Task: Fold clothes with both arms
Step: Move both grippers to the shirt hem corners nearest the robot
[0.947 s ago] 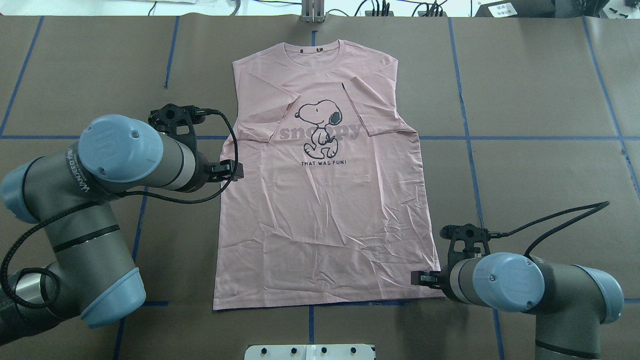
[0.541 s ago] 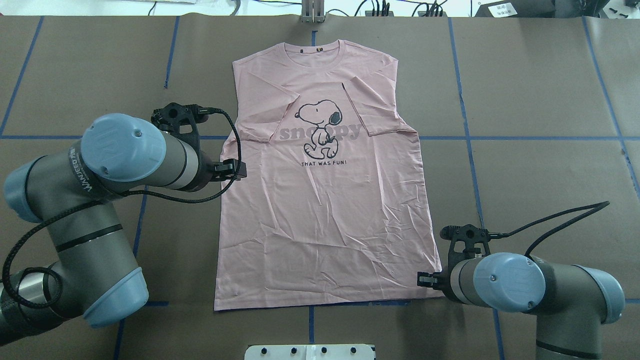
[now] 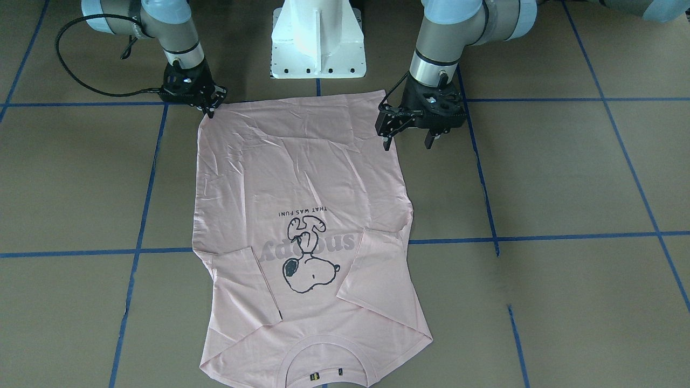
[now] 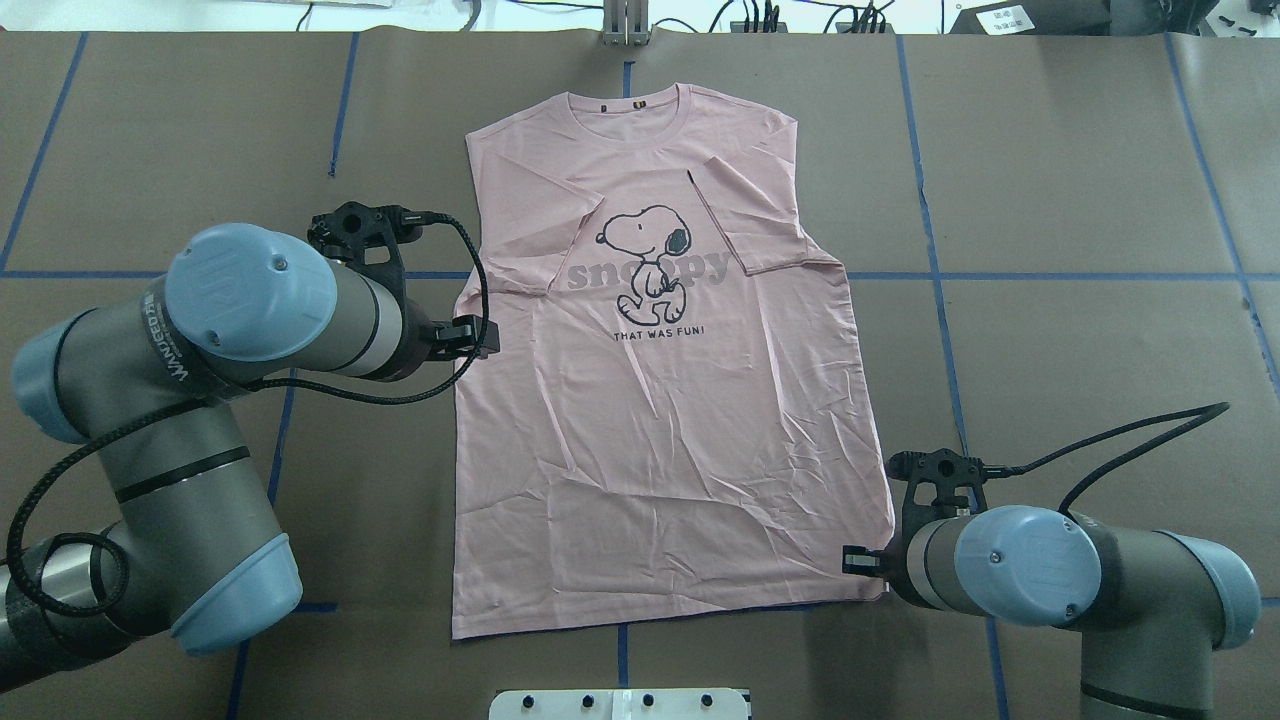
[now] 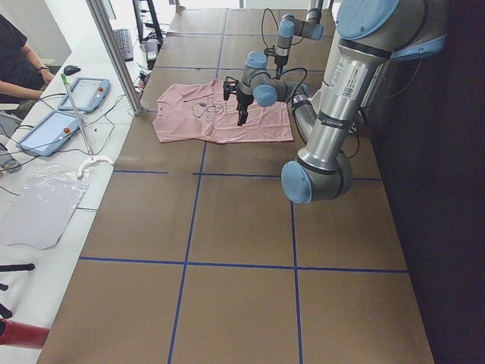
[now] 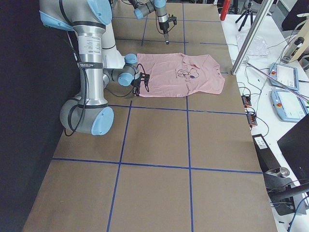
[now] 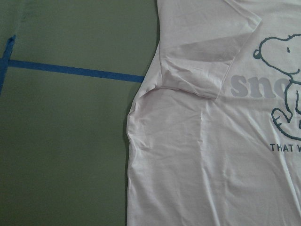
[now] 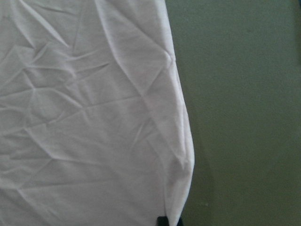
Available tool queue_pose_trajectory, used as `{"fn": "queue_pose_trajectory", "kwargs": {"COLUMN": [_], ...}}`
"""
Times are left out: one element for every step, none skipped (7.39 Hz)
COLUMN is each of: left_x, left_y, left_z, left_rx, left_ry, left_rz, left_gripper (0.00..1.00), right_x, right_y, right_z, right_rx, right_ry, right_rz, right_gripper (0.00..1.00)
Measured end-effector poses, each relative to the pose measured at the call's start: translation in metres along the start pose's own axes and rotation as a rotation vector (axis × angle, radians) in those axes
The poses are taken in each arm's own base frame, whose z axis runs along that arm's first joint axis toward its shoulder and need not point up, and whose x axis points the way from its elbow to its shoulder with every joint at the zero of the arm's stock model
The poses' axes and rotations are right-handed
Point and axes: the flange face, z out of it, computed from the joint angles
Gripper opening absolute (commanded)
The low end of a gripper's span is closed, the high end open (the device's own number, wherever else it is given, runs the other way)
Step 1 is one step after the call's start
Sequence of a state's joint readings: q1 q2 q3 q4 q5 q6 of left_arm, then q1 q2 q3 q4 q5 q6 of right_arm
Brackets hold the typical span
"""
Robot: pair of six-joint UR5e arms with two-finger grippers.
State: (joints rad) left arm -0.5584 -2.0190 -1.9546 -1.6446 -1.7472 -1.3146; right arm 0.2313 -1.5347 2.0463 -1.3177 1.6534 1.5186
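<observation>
The fingers of the right gripper (image 3: 209, 110) were pressed together on the hem corner of the T-shirt (image 4: 660, 430) at the robot's right side. It seemed that they pinched the cloth, and the wrist view showed two dark tips at its bottom border, on either side of a small raised fold of the fabric. This gripper stood low, at the height of the table (image 4: 1050, 180), and the right arm (image 4: 1060, 575) came to it from the near right corner.

The fingers (image 3: 386, 141) of the left gripper (image 3: 407, 145) were wide apart and held nothing. They pointed down. One finger hung over the side edge of the T-shirt at the robot's left, below the sleeve, and the other hung over the bare table just beside that edge. In the side view this gripper was above the cloth, not touching it. The left arm (image 4: 240, 310) reached to it from the near left corner.

The T-shirt lay flat and face up in the middle of the table, with the hem toward the near edge, where the white pedestal (image 3: 318, 43) stood, and the collar toward the far edge. Both short sleeves were folded inward over the front, beside the cartoon dog (image 4: 650, 255). The cloth was creased in its lower half. Blue tape lines (image 4: 1080, 276) crossed the table under it.
</observation>
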Motion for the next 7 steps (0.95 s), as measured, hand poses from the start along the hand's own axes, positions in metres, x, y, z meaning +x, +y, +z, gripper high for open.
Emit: {"fn": "queue_pose_trajectory", "kwargs": {"left_x": [0.001, 0.002, 0.003, 0.007, 0.013, 0.019, 0.023], "left_y": [0.0, 0.0, 0.005, 0.021, 0.055, 0.095, 0.135], "left_z": [-0.001, 0.0, 0.002, 0.008, 0.019, 0.031, 0.041], "left_rx": [0.0, -0.002, -0.017, -0.05, -0.101, -0.154, -0.195], "left_ry": [0.002, 0.002, 0.002, 0.004, -0.003, -0.025, -0.062], "left_rz": [0.0, 0.0, -0.015, -0.052, -0.11, -0.167, -0.206], "left_gripper": [1.0, 1.0, 1.0, 1.0, 1.0, 1.0, 0.99], "right_x": [-0.002, -0.004, -0.007, -0.01, -0.014, -0.016, -0.018], "right_y": [0.0, 0.0, 0.001, 0.001, 0.001, 0.001, 0.001], "right_z": [-0.005, -0.01, -0.018, -0.024, -0.028, -0.03, -0.031], "right_rx": [0.001, 0.002, 0.006, 0.011, 0.012, 0.014, 0.016], "right_ry": [-0.01, -0.021, -0.036, -0.05, -0.06, -0.066, -0.071], "right_rz": [-0.001, -0.002, -0.003, -0.004, -0.006, -0.006, -0.007], "right_gripper": [0.0, 0.0, 0.0, 0.0, 0.0, 0.0, 0.0]}}
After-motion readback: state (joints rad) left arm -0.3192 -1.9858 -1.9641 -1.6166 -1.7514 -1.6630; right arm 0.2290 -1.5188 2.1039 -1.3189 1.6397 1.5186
